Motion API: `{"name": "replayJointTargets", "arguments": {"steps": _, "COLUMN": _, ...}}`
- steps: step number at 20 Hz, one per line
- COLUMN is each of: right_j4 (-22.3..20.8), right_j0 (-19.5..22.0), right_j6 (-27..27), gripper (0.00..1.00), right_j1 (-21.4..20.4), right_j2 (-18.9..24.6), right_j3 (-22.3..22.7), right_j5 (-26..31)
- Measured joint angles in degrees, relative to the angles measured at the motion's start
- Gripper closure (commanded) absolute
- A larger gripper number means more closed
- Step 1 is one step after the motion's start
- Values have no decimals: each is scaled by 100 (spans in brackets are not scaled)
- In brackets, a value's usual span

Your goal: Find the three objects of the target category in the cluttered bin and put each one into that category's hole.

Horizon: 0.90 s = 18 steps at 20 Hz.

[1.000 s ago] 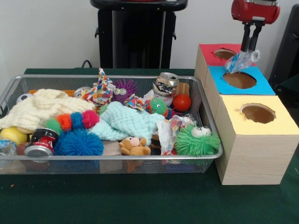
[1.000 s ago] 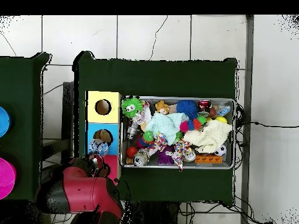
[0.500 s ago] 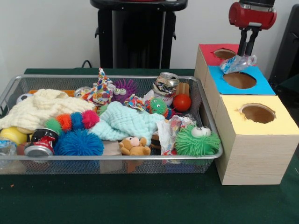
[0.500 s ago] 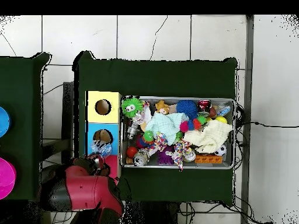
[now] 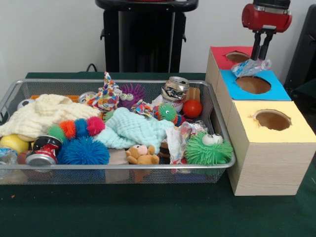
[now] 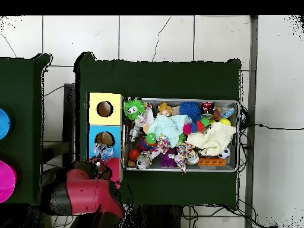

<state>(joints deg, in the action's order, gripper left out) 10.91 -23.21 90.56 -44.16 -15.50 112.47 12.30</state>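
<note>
My gripper [image 5: 260,58] is shut on a small clear crumpled bottle [image 5: 251,67]. It holds the bottle tilted, just above the line where the red top face [image 5: 219,55] meets the blue one. The red-faced hole [image 5: 237,57] lies just behind and left of the bottle. In the overhead view the bottle [image 6: 102,151] shows by the blue box, and my red arm [image 6: 80,193] hides most of the red face. The wire mesh bin [image 5: 118,167] is full of toys and cloths. Another clear bottle [image 5: 7,156] lies at its front left corner.
The blue-faced hole [image 5: 253,85] and yellow-faced hole [image 5: 272,120] sit in front of the red one. The bin holds crushed cans [image 5: 175,89], spiky balls [image 5: 207,150], a teal cloth [image 5: 138,129], a cream cloth [image 5: 42,114] and a white printed wrapper [image 5: 178,140].
My gripper has moved a little left and lower with the bottle, toward the red face. It has hardly moved in the last half second. The bin is unchanged.
</note>
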Motion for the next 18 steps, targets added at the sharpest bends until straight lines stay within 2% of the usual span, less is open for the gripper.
{"name": "replayJointTargets", "arguments": {"steps": 18, "right_j4": 291, "right_j0": -136, "right_j6": 0, "gripper": 100, "right_j1": 189, "right_j2": -5, "right_j3": -250, "right_j5": 1}}
